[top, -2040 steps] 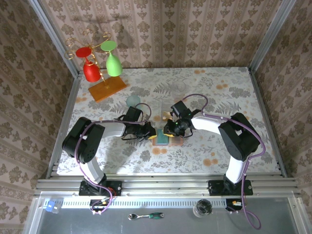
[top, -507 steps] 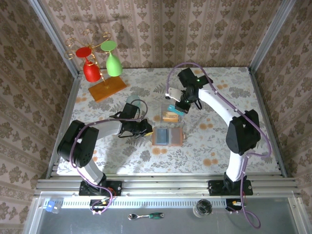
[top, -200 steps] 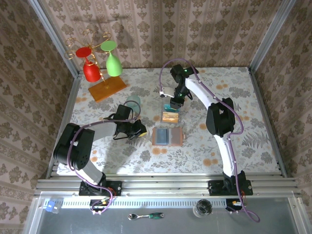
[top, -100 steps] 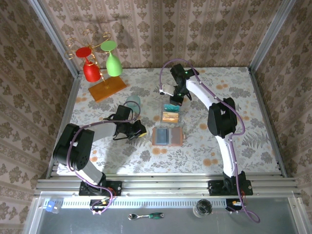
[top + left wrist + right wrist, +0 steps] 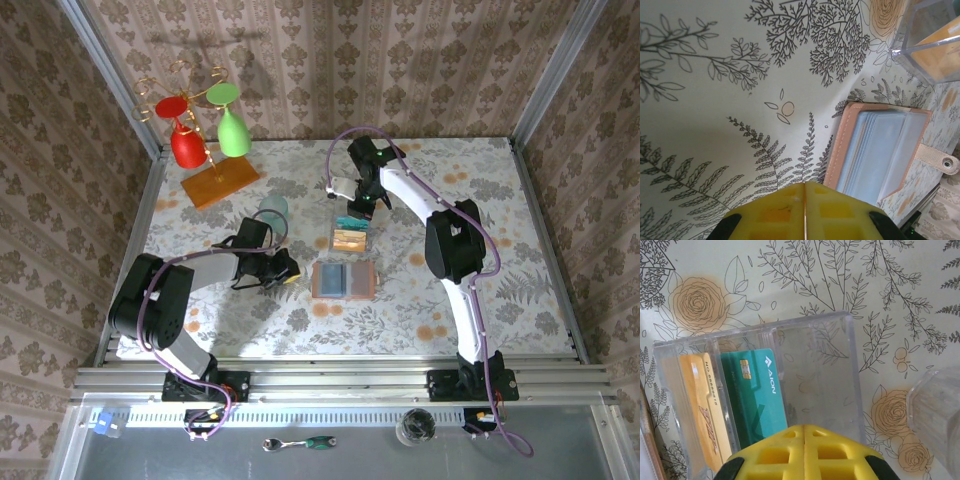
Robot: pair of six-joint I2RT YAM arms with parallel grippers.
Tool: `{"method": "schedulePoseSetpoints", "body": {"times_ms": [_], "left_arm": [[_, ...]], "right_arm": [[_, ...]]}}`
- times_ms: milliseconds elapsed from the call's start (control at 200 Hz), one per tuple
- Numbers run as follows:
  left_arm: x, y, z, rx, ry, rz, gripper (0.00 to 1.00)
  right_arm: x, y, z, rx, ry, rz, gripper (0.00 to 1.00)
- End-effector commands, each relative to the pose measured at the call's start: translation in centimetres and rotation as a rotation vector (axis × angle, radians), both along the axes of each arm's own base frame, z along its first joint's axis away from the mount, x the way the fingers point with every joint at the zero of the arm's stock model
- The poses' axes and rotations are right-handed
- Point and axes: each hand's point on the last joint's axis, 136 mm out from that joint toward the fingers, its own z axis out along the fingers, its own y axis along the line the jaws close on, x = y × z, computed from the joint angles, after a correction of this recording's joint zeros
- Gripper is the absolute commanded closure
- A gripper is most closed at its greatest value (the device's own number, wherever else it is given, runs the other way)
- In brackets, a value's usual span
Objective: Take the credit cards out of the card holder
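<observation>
Here the right gripper (image 5: 805,432) is seen closed and empty over the clear plastic box (image 5: 835,365); a teal credit card (image 5: 757,395) and an orange credit card (image 5: 702,412) are stood inside it. The open card holder (image 5: 880,150) is laid near the closed left gripper (image 5: 805,189), ahead to its right

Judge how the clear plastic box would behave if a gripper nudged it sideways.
The clear plastic box looks thin-walled and holds a teal card and an orange card, so it is probably light and would likely slide easily. Its moulded dividers suggest a stiff shell. The loosely slotted cards might shift or rattle.
</observation>
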Motion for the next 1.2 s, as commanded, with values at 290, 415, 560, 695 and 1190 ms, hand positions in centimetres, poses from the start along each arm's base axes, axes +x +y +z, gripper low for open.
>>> {"method": "schedulePoseSetpoints", "body": {"times_ms": [290,415,560,695,1190], "left_arm": [[-0.1,-0.2,0.3,-0.009,-0.011,-0.007,0.91],[-0.2,-0.5,0.3,-0.014,-0.013,-0.01,0.91],[0.1,-0.7,0.2,-0.019,-0.014,-0.011,0.91],[-0.4,-2.0,0.2,-0.025,-0.015,-0.049,0.91],[-0.6,-4.5,0.2,-0.038,-0.022,-0.102,0.91]], "right_arm": [[-0.2,0.4,2.2,0.033,-0.034,-0.014,1.0],[-0.6,0.6,2.8,0.056,-0.038,-0.029,1.0],[-1.3,0.9,3.7,0.102,-0.05,-0.065,1.0],[-2.4,1.1,4.3,0.144,-0.06,-0.113,1.0],[-6.3,1.7,4.8,0.373,0.086,-0.622,1.0]]}}
